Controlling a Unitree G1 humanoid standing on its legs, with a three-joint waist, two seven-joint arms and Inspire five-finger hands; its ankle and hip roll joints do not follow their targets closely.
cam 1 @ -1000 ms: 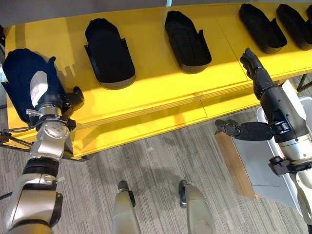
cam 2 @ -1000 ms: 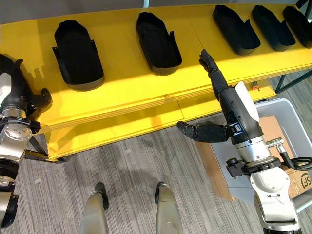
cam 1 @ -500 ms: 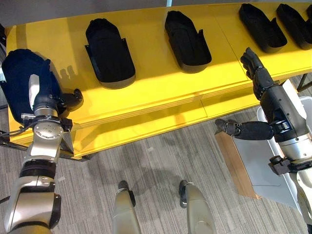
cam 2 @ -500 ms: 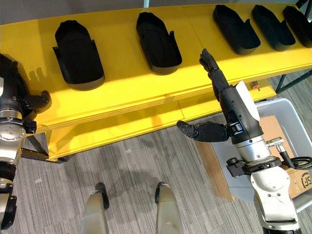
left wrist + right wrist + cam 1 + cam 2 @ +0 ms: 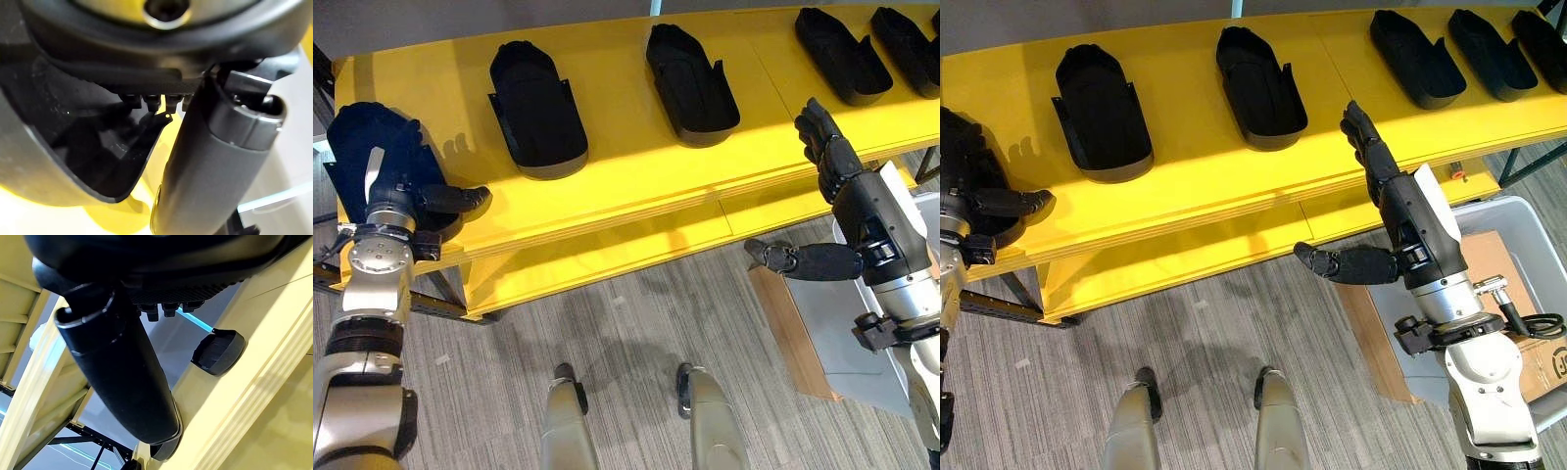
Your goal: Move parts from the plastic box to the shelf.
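1. Where the yellow shelf (image 5: 636, 186) meets its left end, the left hand (image 5: 406, 191) rests on a dark blue-black part (image 5: 372, 147) that lies on the top board; its thumb (image 5: 460, 199) reaches out sideways along the shelf's front edge.
2. From the head views the fingers of that hand lie over the part and seem to be on or in its hollow, and the left wrist view gives little more than the part's curved dark wall (image 5: 73, 161) up close, so whether they clasp it I cannot tell.
3. Two more black parts sit farther along the same board: one (image 5: 538, 108) just right of the left hand's part, another (image 5: 690, 83) near the middle, both with the open hollow facing up.
4. At the far right end lie further parts (image 5: 1415, 59) in a row (three show in the right eye view), well apart from the middle one.
5. The right hand (image 5: 1363, 137) stands raised at the shelf's front edge, fingers straight and holding nothing, its thumb (image 5: 1342, 262) stretched out to the side below the board.
6. Behind the right arm a grey plastic box (image 5: 1518, 215) sits on the floor, a brown cardboard box in it partly hidden by the arm.
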